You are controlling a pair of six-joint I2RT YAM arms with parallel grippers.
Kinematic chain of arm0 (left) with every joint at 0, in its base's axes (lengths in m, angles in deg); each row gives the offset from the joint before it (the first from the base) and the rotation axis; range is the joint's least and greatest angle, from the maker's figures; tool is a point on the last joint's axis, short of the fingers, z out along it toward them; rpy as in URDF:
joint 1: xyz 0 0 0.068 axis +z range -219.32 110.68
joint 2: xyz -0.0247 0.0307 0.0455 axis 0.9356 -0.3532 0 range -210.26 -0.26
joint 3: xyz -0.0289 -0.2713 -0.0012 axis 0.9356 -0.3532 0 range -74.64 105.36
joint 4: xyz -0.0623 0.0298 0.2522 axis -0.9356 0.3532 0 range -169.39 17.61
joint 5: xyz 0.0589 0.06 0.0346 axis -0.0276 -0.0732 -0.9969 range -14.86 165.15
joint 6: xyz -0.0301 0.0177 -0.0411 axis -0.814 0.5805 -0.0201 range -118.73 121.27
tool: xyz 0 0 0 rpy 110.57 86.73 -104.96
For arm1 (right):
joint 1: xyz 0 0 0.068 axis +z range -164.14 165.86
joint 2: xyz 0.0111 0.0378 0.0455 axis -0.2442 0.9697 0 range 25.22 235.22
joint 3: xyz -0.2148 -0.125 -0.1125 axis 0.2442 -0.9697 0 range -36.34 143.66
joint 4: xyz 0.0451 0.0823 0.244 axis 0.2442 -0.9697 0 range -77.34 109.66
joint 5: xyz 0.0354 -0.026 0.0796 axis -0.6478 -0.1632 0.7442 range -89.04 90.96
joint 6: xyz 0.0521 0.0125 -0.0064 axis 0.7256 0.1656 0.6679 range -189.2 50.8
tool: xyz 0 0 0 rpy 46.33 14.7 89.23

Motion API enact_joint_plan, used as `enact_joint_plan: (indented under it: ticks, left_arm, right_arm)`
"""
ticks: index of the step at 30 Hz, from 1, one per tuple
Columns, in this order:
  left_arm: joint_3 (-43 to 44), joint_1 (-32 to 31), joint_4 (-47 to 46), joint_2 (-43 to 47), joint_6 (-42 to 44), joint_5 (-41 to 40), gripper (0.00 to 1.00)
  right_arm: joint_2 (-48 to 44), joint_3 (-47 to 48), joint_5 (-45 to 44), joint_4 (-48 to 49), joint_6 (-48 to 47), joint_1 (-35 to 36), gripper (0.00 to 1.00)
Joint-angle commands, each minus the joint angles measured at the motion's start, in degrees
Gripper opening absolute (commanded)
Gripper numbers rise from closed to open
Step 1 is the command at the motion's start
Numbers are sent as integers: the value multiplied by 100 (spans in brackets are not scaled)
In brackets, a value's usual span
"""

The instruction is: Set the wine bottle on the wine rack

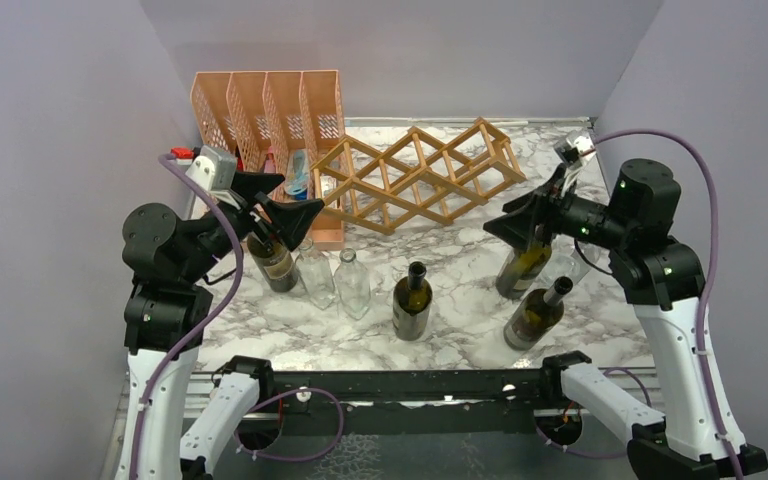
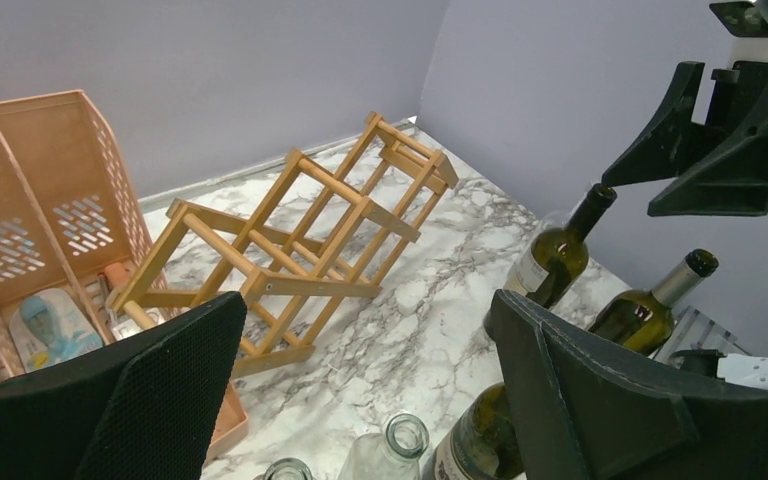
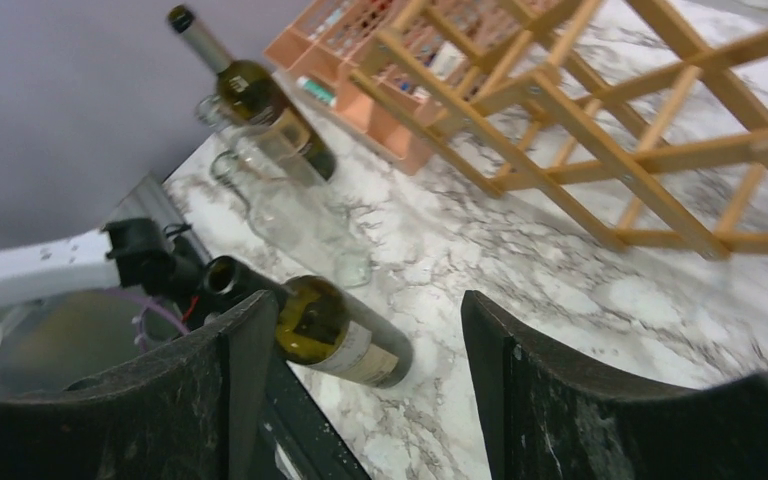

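Findings for your review.

**Wine rack** [image 1: 412, 172]: it rests at the back of the marble-patterned table [image 1: 460, 250]. Its long axis runs diagonally, with the left end nearer the arms and just beside the base of the orange perforated file organiser [image 1: 260, 105]. The right end points toward the far right corner. It is made of thin light-brown wooden slats and round dowels crossing into diamond-shaped cells. No cell holds a bottle.

**Wine bottle** [image 1: 522, 268]: this one stands directly below your right gripper [image 1: 515, 215]. It is upright on its base with its long axis vertical and its neck pointing up. The glass is dark olive green with a pale label and a slim dark neck. It sits on the right side of the table, well apart from the rack.

**Other bottles**, all upright:
- a second green bottle [image 1: 535, 315] near the right front
- a third green bottle [image 1: 412, 300] at centre
- two clear glass bottles [image 1: 352, 285] left of centre
- a dark bottle [image 1: 272, 262] beneath your left gripper [image 1: 278, 215]

**Grippers:** the left fingers are spread wide and hold nothing. The right fingers are also apart, with nothing between them, above the bottle's neck.
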Motion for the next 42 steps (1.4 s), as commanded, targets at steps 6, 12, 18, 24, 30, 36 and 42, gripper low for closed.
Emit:
enact_joint_plan:
  ticks: [6, 12, 18, 24, 30, 36, 42]
  left_arm:
    - [186, 47, -706, -472, 169, 454, 99]
    - [475, 47, -786, -829, 465, 317, 99]
    - [406, 47, -1239, -1073, 229, 376, 99]
    - [339, 47, -1301, -1119, 144, 433, 99]
    - [278, 48, -1293, -1048, 123, 453, 99]
    - [222, 45, -1274, -1037, 88, 530, 99]
    - [146, 47, -1317, -1084, 35, 678, 99]
  right_arm:
    - [768, 436, 72, -217, -1198, 1483, 58]
    - [1170, 401, -1161, -388, -1498, 2560, 65]
    - [1184, 176, -1164, -38, -1479, 3089, 70]
    - [1280, 11, -1088, 264, -1580, 3465, 72]
    - [1358, -199, -770, 613, -1696, 3672, 72]
    - [1386, -581, -806, 1046, -1782, 3783, 69]
    - [1333, -929, -771, 1509, -1986, 3856, 63]
